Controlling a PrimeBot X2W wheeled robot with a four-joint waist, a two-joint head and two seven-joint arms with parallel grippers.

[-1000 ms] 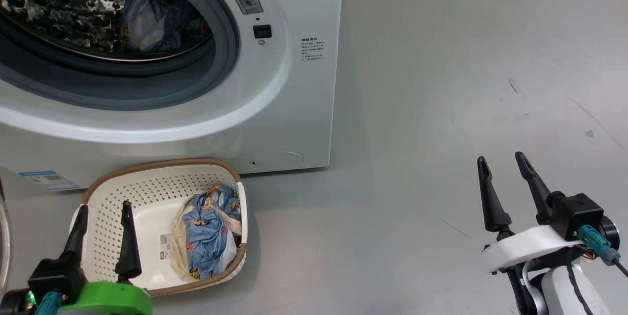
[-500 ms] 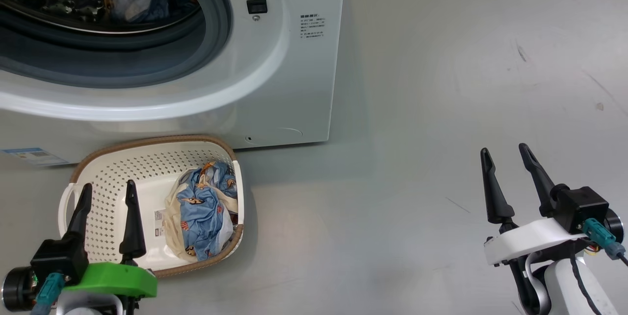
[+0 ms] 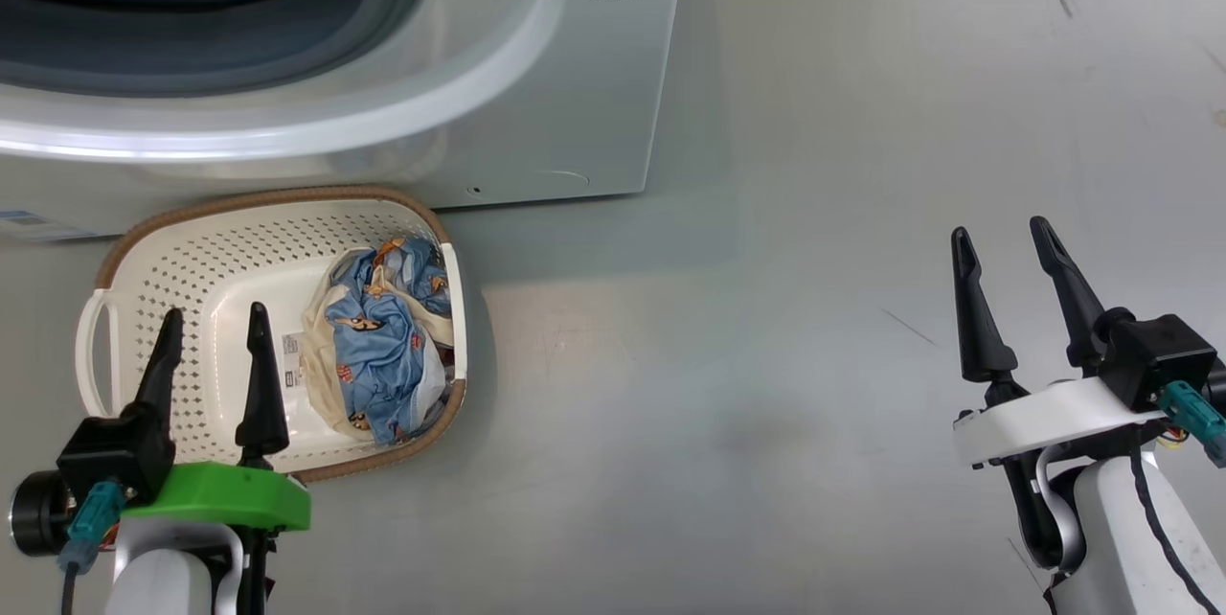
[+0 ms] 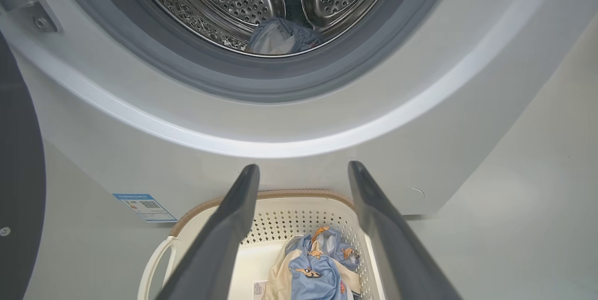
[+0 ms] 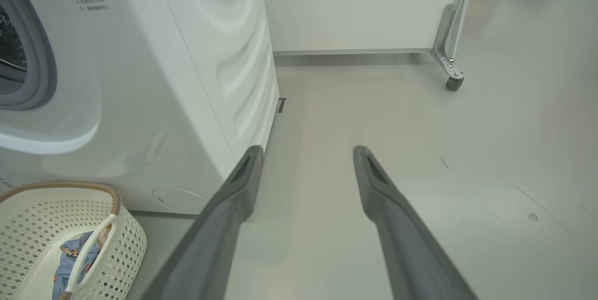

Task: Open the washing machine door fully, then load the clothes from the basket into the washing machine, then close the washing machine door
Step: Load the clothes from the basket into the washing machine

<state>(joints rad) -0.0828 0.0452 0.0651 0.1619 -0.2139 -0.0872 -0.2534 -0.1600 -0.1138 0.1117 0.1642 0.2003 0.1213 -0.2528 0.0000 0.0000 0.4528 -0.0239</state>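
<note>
Fingers [image 3: 259,366] of left gripper [image 3: 215,311] spread, nothing held.
The clothes [image 3: 378,347] lie just right of its fingertips, inside the basket [image 3: 239,203] beneath it; washing machine [image 3: 575,69] stands beyond; right gripper [image 3: 999,228], also spread, well apart.

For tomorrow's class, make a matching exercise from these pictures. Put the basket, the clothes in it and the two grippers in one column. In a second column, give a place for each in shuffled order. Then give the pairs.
Column 1
1. basket
2. clothes
3. left gripper
4. right gripper

Column 2
A. open above bare floor, to the right of the washing machine
B. bunched in the basket's right half, in the head view
C. on the floor, in front of the washing machine
D. open over the basket's left half, in the head view

Pairs: 1-C, 2-B, 3-D, 4-A
</note>
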